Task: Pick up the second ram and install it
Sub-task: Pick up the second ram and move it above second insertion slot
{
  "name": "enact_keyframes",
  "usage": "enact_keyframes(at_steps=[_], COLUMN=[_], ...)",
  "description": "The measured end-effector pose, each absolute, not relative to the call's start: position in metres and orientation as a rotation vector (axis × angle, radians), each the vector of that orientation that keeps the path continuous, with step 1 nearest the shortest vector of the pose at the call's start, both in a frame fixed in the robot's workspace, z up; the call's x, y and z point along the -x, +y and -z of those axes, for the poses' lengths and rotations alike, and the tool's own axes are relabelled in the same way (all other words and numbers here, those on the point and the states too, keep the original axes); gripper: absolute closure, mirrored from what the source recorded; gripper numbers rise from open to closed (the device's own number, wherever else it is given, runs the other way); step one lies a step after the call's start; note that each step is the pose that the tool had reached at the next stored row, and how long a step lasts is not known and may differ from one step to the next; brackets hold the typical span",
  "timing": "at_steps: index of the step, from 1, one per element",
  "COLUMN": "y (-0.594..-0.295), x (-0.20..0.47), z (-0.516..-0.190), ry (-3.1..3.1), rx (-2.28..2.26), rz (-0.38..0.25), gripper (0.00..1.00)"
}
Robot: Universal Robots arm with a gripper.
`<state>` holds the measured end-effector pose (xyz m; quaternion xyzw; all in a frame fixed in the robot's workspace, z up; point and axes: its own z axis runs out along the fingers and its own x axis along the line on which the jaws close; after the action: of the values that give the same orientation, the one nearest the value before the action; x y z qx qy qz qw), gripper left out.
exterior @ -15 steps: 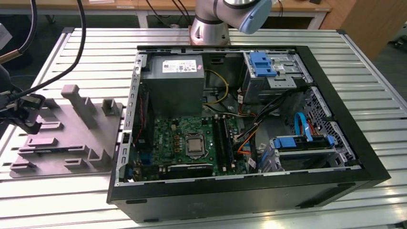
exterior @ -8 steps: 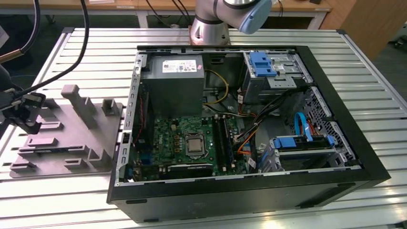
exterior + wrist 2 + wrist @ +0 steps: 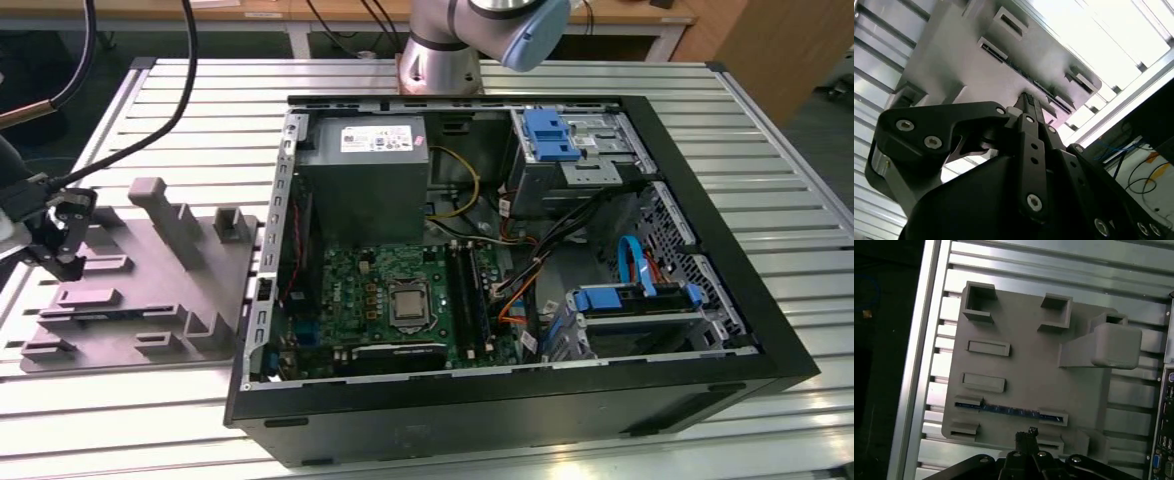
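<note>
The second ram (image 3: 1009, 412) is a thin dark blue-green strip standing on edge between two low holders of the grey tray (image 3: 1029, 370). In the second wrist view the second ram (image 3: 1023, 75) runs as a dark line across the tray (image 3: 954, 55). My gripper (image 3: 1027, 433) hangs over the tray, a little to one side of the strip and apart from it. Its black fingers (image 3: 1029, 102) are pressed together with nothing between them. In the exterior view the gripper (image 3: 62, 258) is at the far left, over the tray's (image 3: 147, 290) edge.
An open computer case (image 3: 507, 250) lies on the slatted metal table (image 3: 747, 120), to the exterior view's right of the tray. The motherboard (image 3: 387, 290) with long black slots (image 3: 467, 290) lies inside. Tall tray blocks (image 3: 167, 210) rise near the gripper.
</note>
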<state>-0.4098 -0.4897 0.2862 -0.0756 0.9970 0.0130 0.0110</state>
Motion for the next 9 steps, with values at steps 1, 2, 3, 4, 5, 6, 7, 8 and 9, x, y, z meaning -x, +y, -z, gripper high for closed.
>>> enact_keyframes(at_steps=[1, 2, 3, 4, 5, 6, 7, 8, 9], y=[-0.4897, -0.4897, -0.4897, -0.4897, -0.4897, -0.4897, -0.4897, -0.4897, -0.4897], x=[0.4098, 0.4098, 0.4098, 0.4098, 0.4098, 0.4098, 0.4098, 0.4098, 0.4098], z=[-0.2862, -0.2861, -0.2860, -0.2859, -0.2859, -0.2858, -0.2858, -0.2857, -0.2856], ry=[3.108, 3.106, 3.104, 3.101, 3.098, 3.094, 3.091, 3.087, 3.083], rx=[0.264, 0.292, 0.320, 0.348, 0.376, 0.404, 0.433, 0.461, 0.489], rz=[-0.041, -0.041, -0.041, -0.042, -0.042, -0.042, -0.043, -0.043, -0.043], gripper=[0.90, 0.90, 0.90, 0.90, 0.90, 0.90, 0.90, 0.90, 0.90])
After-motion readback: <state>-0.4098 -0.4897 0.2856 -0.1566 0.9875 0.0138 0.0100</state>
